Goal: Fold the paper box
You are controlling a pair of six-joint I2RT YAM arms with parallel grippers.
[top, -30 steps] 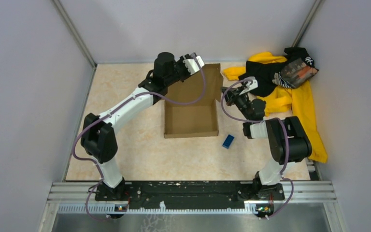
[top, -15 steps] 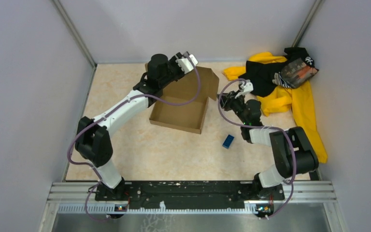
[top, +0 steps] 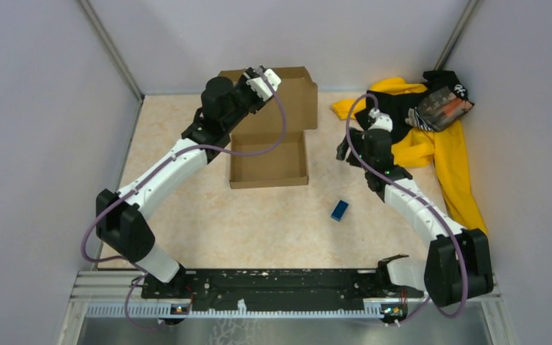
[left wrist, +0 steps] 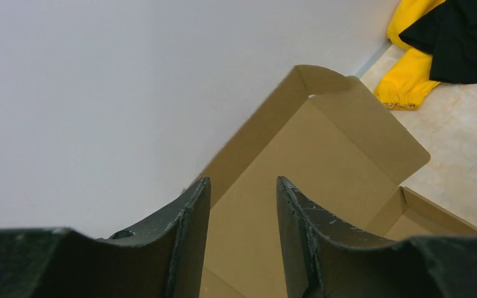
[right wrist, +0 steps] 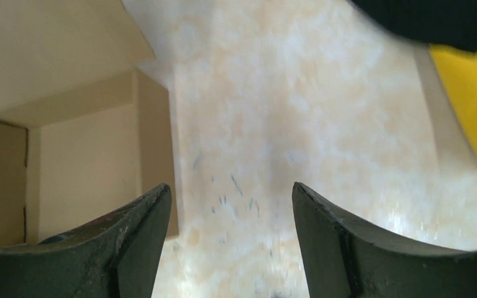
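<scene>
The plain brown cardboard paper box [top: 269, 164] sits upper centre on the surface [top: 208, 215], lid upright against the back wall; the left gripper [left wrist: 242, 183], jaws parted at the lid, would best tip it forward squarely while the open right gripper [right wrist: 230, 186], just right of the box, steadies it.

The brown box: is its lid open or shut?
Open. The paper box shows its empty inside, and its lid flap stands up at the back instead of covering it.

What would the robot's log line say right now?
left pincer: open, at lid | right pincer: open, empty | paper box: lid up, not closed
</scene>
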